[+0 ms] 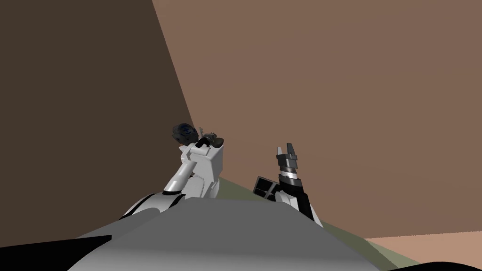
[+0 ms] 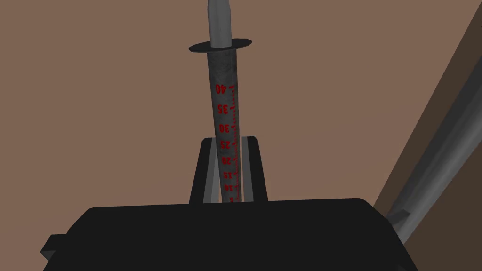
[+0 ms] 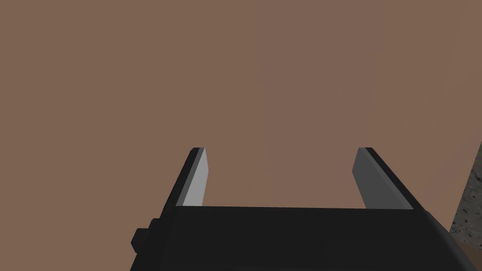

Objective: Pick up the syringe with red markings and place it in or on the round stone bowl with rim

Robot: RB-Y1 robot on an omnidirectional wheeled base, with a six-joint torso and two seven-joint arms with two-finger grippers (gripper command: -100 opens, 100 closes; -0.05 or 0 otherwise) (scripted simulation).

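**Syringe in hand, bowl unconfirmed.** Facing the corner of two brown walls (image 1: 329, 94), the robot holds both arms up, the left nearer the corner. The left hand (image 2: 229, 141) is clamped on the syringe (image 2: 225, 103), with its fingers (image 2: 212, 176) pressing the lower barrel from either side. The syringe is in the air, off any surface, and its long axis runs straight out along the fingers. The low numbers sit at the hand and the red scale (image 2: 227, 127) climbs to 40 away from it. The dark flange (image 2: 220, 45) and grey plunger (image 2: 219, 19) are at the far end.

The right hand (image 3: 280, 150) is empty, its fingers apart, pointing at the wall to the right of the left arm. A speckled grey surface (image 3: 468, 211) near the right hand looks like stone. A dark round shape (image 1: 183, 132) sits just beside the left hand in the head view. Whether either is the bowl cannot be told, nor what it might hold.

The pick appears done and the carry comes next. The left arm is the one to deliver, and the syringe would likely need tipping downward before the fingers part.
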